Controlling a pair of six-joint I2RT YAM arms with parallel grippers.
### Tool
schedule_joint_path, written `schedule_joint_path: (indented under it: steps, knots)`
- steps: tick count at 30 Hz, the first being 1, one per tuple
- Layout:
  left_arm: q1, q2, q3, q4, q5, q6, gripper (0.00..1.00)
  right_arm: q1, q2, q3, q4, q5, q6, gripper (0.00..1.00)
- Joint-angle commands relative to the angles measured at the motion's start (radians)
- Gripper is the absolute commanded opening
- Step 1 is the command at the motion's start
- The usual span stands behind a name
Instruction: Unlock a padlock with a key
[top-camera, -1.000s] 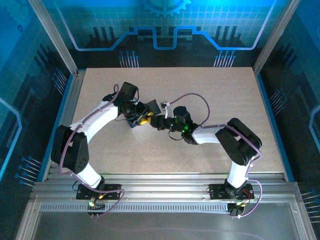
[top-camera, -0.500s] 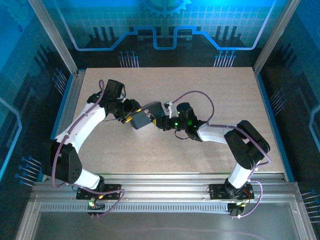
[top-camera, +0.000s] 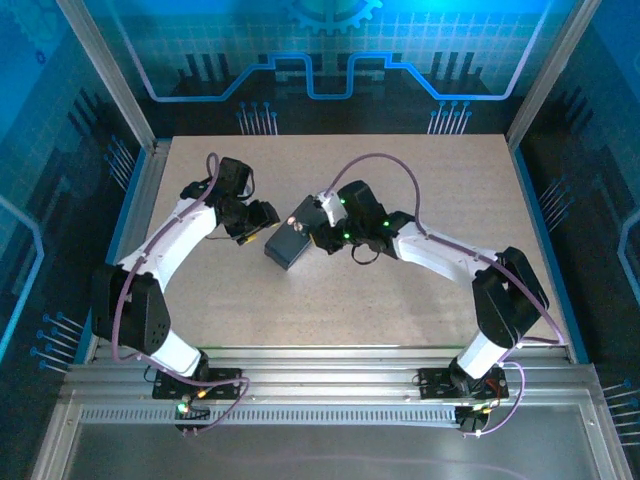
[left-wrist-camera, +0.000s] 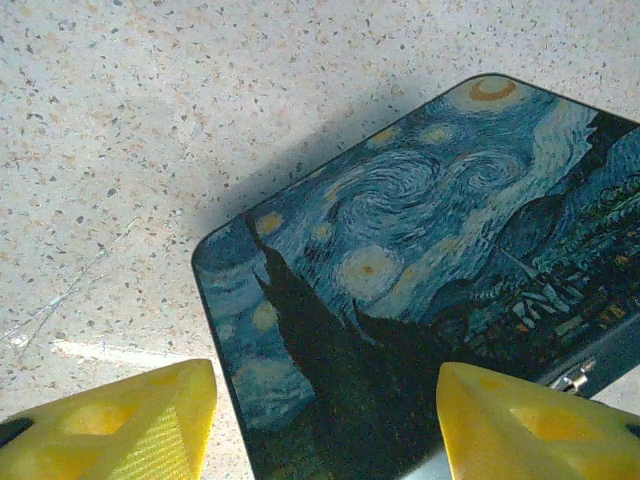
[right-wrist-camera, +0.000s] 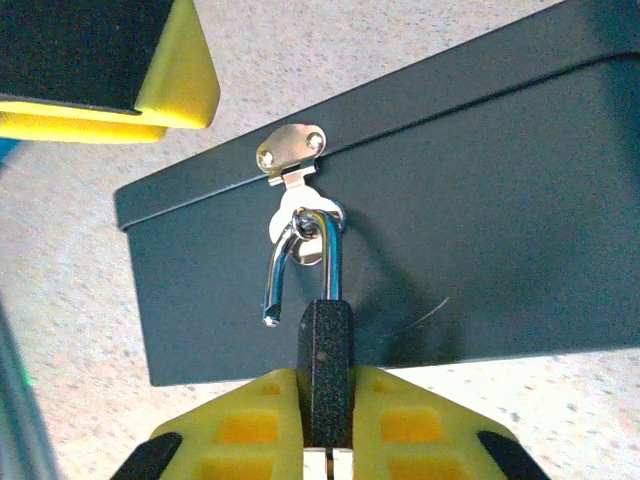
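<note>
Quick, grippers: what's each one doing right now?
Left gripper: open, empty, near the dark blue painted box.
Right gripper: shut on the small dark padlock with silver shackle.

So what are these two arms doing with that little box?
The right gripper is shut on the padlock. The shackle stands open with one end free, yet it is hooked through the hasp on the front of the box. The left gripper hangs open by the painted lid, holding nothing.

Matt padlock (right-wrist-camera: 325, 365), glossy metal shackle (right-wrist-camera: 334, 258), matt box (right-wrist-camera: 500, 200)
</note>
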Motion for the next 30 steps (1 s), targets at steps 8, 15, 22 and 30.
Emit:
schedule_joint_path:
  steps: [8, 15, 22, 30]
  knots:
    - [-0.006, 0.02, 0.004, 0.009, 0.086, 0.043, 0.59, 0.032, 0.012, 0.173, -0.283, 0.112, -0.182, 0.13]
    - [-0.016, 0.036, 0.023, 0.036, 0.104, 0.029, 0.59, 0.046, 0.066, 0.249, -0.416, 0.204, -0.223, 0.13]
    - [-0.022, 0.09, 0.078, 0.058, 0.115, 0.02, 0.58, 0.065, 0.095, 0.254, -0.429, 0.285, -0.269, 0.16]
    - [-0.023, 0.137, 0.119, 0.072, 0.116, 0.017, 0.58, 0.111, 0.131, 0.269, -0.453, 0.436, -0.41, 0.23]
